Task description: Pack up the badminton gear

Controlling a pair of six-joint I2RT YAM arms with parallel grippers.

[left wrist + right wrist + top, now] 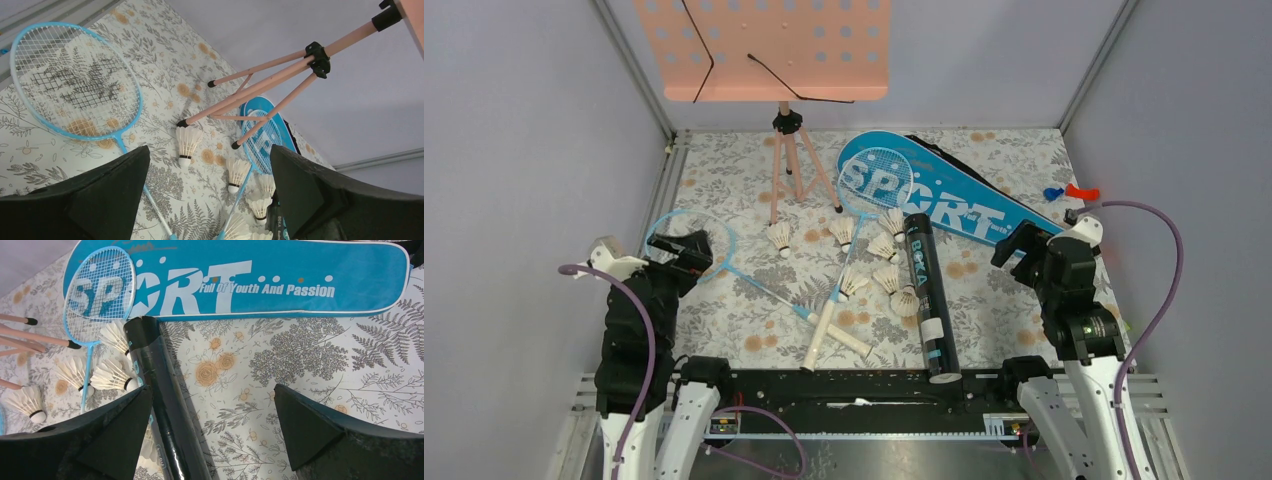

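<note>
Right end effector (211, 390) wide open, empty; black tube (160, 390) nearby, to its left.

Stand (764, 50): top is cut off by the upper edge.
Left racket (679, 220): head is partly hidden by the left gripper (682, 245).
Bag (984, 215): one end is covered by the second racket (876, 180).
Tube (156, 365): lower end is in full view.
Red-blue item (1069, 191): too small to be identified.

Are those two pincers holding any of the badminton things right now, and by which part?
Nothing is held. The left pincer and the right pincer both stand wide open, gripping nothing.
</note>
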